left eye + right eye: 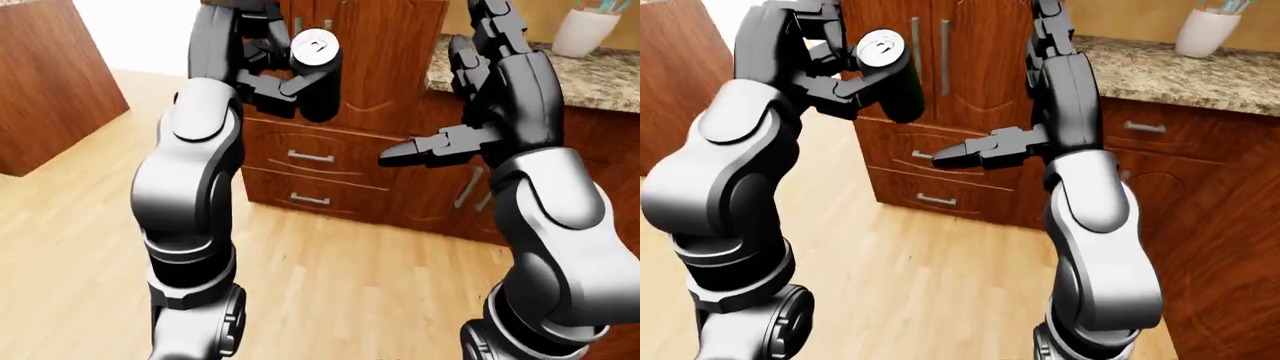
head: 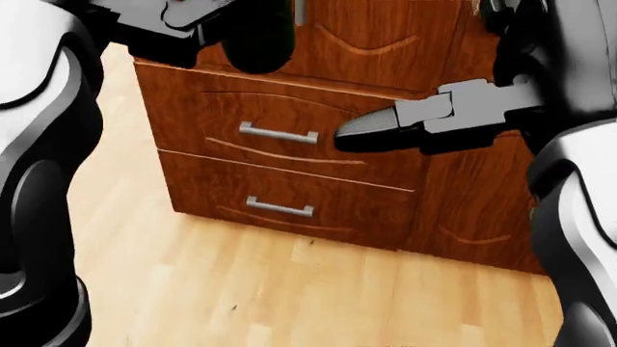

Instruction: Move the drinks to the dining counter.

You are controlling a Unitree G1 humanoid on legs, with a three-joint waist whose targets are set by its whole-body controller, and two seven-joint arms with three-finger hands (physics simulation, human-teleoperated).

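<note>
Dark silver-topped can (image 1: pixel 318 71), upright, aloft
</note>
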